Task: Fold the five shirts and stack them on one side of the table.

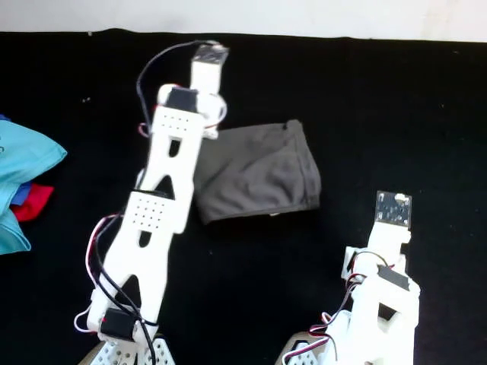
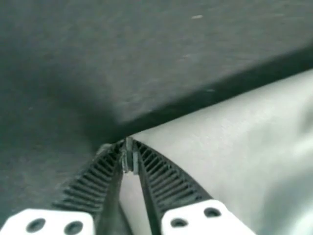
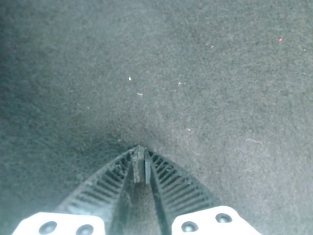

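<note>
A pile of shirts (image 1: pixel 17 171), teal on top with blue and red under it, lay at the left edge of the black counter (image 1: pixel 396 99). The left hand (image 2: pixel 128 157) was closed, its tips right at the edge of the grey shirt (image 1: pixel 259 171) in the middle. The right hand (image 3: pixel 142 166) was closed too, low over the counter, well apart from the grey shirt.

The left arm (image 1: pixel 156 213) and right arm (image 1: pixel 380 304) are white plastic with black servos and red, black and white cables.
</note>
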Action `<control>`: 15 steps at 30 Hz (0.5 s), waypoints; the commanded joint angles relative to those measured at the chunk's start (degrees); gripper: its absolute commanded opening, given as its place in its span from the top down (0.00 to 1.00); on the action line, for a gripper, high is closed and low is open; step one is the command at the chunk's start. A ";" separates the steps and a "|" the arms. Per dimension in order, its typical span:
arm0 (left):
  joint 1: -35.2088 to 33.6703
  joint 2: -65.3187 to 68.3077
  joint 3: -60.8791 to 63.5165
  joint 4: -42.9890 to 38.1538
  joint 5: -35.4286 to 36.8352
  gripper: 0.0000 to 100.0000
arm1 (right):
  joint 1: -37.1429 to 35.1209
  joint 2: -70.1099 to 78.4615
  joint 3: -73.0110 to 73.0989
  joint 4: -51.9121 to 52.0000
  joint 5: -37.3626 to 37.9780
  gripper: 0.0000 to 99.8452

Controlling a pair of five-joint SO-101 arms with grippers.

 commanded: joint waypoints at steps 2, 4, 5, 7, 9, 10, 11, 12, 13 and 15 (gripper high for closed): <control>-1.01 0.84 -1.98 -0.70 0.26 0.99 | -0.57 0.04 0.40 -1.36 -0.44 0.99; -1.01 1.10 -1.98 -0.70 0.26 0.99 | -0.57 0.04 0.40 -1.36 -0.44 0.99; -1.01 0.92 -2.07 -0.70 0.26 0.99 | -0.57 0.04 0.40 -1.36 -0.44 0.99; -1.19 -0.22 -2.07 -0.70 0.26 0.99 | -0.57 0.04 0.40 -1.36 -0.44 0.99; -1.54 -2.24 -2.07 -0.62 0.26 0.99 | -0.57 0.04 0.40 -1.36 -0.44 0.99; -1.71 -3.38 -2.07 -0.62 0.26 0.99 | -0.57 0.04 0.40 -1.36 -0.44 0.99; -1.89 -4.70 -2.07 -0.53 0.26 0.99 | -0.57 0.04 0.40 -1.36 -0.44 0.99; -2.07 -6.02 -2.07 0.09 0.26 0.99 | -0.57 0.04 0.40 -1.36 -0.44 0.99; -2.15 -7.52 -2.07 1.32 0.26 0.99 | -0.57 0.04 0.40 -1.36 -0.44 0.99; -1.98 -9.80 -2.07 5.10 0.26 0.99 | -0.57 0.04 0.40 -1.36 -0.44 0.99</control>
